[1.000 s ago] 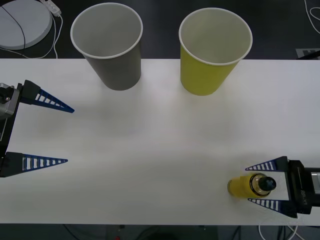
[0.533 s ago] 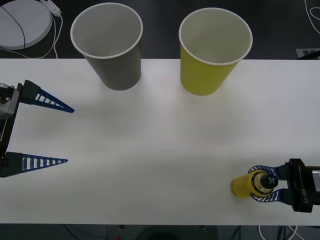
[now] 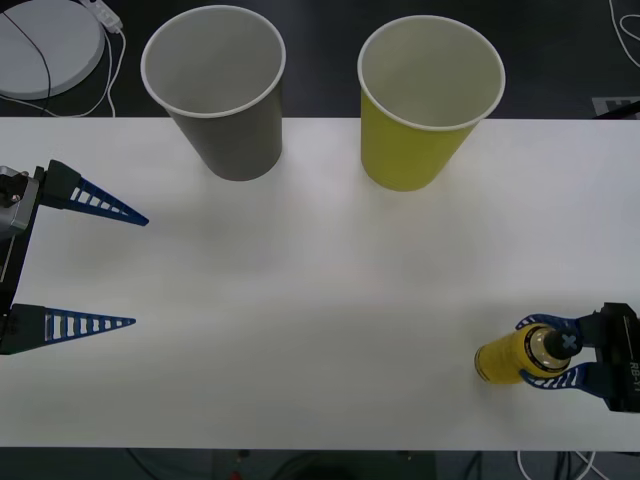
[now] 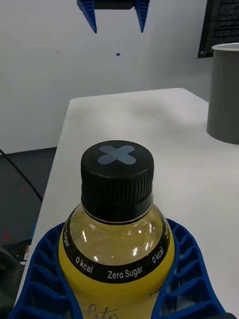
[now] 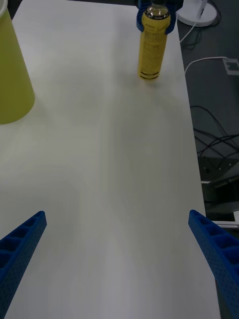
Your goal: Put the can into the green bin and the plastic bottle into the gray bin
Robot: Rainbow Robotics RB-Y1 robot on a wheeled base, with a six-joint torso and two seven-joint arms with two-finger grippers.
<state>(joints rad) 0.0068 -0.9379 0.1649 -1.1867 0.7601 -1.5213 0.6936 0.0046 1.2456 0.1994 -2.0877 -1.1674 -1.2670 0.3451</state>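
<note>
I am holding the plastic bottle [image 3: 513, 357] in the right gripper [image 3: 556, 362] fingers, seemingly lifted; carrying it upright. The left gripper [image 3: 92, 268] is waiting wide open.

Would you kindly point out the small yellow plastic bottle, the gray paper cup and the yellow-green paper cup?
small yellow plastic bottle [image 3: 510, 360]: front view, on its yellow label.
gray paper cup [image 3: 235, 140]: front view, on its outer wall.
yellow-green paper cup [image 3: 410, 150]: front view, on its outer wall.

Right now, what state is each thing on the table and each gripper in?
plastic bottle: capped, upright, gripped at the neck.
right gripper: shut on the plastic bottle, near table's right edge.
left gripper: open, holding nothing, at table's left.
gray bin: upright, looks empty.
green bin: upright, looks empty.
</note>
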